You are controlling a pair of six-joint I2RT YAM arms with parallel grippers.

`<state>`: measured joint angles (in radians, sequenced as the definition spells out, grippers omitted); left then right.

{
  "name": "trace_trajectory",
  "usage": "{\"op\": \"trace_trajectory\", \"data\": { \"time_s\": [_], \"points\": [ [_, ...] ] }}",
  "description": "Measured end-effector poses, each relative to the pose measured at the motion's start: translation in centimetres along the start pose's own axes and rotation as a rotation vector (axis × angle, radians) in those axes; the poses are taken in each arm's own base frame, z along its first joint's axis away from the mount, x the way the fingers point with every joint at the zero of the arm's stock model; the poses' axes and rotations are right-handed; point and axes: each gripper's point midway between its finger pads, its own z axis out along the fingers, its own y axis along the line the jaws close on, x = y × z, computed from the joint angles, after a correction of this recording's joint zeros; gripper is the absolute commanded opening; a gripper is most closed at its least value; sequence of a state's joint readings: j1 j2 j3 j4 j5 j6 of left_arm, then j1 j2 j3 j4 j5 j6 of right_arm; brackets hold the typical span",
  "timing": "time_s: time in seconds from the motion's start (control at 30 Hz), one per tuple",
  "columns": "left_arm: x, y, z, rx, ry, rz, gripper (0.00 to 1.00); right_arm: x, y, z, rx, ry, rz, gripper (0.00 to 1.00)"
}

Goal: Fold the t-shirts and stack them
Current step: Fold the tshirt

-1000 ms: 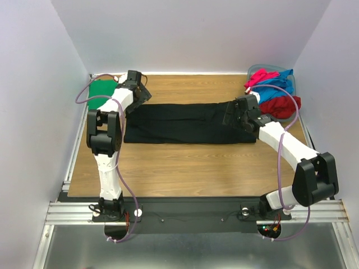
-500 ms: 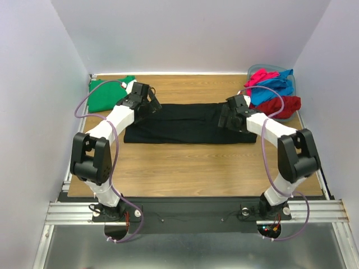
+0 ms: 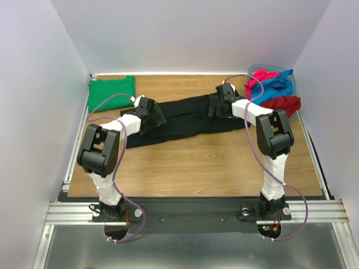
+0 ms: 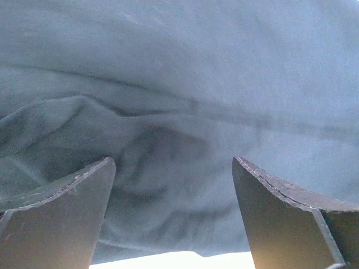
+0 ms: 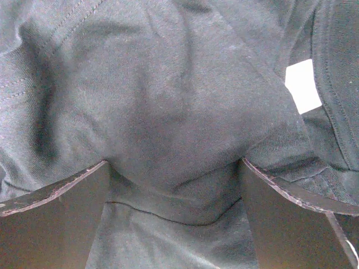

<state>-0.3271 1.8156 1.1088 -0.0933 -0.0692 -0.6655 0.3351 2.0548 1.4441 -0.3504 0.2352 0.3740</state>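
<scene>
Lab robot cell — white partition walls, aluminium rail, wooden tabletop

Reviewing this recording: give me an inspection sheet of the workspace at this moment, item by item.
Surface: wooden table, no damage seen.
Job's things: black t-shirt stretched across the middle, creased, white label showing; green t-shirt folded flat at the far left corner; heap of red, blue and pink t-shirts at the far right.
Clutter: grey-blue tub under the heap.
Grippers: left gripper and right gripper both open, fingers spread on the black cloth.
Cables: purple cables loop loosely off both arms.
Surroundings: white walls on three sides; metal rail at the near edge.
</scene>
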Motion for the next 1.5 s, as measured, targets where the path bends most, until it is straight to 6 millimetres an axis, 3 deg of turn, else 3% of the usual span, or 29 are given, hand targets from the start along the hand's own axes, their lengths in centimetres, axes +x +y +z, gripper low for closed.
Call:
{"op": "trace_trajectory", "data": {
  "time_s": [0.1,0.27,0.4,0.53,0.67,0.77,0.97,1.07,1.23,1.33,1.43,1.5],
  "points": [
    [1.8,0.4,-1.2,0.003,-0.004,0.008,0.98,-2.4,2.0,1.6,-0.065,-0.032,-0.049,1.0],
    [7.3,-0.5,-3.7,0.073,0.025,0.029,0.98,-6.8,6.8,4.2,-0.231,-0.112,-0.141,1.0],
    [12.8,-3.4,-5.5,0.208,0.111,0.011,0.98,-8.5,10.6,5.5,-0.345,-0.164,-0.225,1.0],
    [19.6,-8.1,-9.2,0.389,0.278,0.003,0.98,-9.7,14.8,6.4,-0.462,-0.224,-0.316,1.0],
    [24.2,-11.6,-12.1,0.471,0.41,0.041,0.98,-10.6,18.1,7.0,-0.531,-0.291,-0.412,1.0],
    [25.2,-13.0,-12.4,0.464,0.445,0.068,0.98,-11.1,19.1,7.3,-0.538,-0.317,-0.454,1.0],
    [24.7,-13.4,-12.0,0.346,0.442,0.124,0.98,-11.0,19.1,6.4,-0.524,-0.305,-0.485,1.0],
    [24.2,-13.2,-12.3,0.308,0.423,0.155,0.98,-11.8,18.7,4.6,-0.517,-0.306,-0.47,1.0],
    [23.4,-12.8,-14.7,0.304,0.384,0.186,0.98,-15.7,18.0,-4.1,-0.541,-0.376,-0.393,1.0],
    [22.7,-12.4,-18.1,0.371,0.348,0.181,0.98,-17.5,16.6,-10.3,-0.544,-0.432,-0.316,1.0],
    [22.4,-10.1,-20.4,0.398,0.326,0.147,0.98,-17.2,15.3,-15.2,-0.576,-0.452,-0.243,1.0],
    [22.0,-7.7,-20.8,0.369,0.301,0.116,0.98,-14.7,14.4,-17.6,-0.627,-0.408,-0.206,1.0]
  ]
}}
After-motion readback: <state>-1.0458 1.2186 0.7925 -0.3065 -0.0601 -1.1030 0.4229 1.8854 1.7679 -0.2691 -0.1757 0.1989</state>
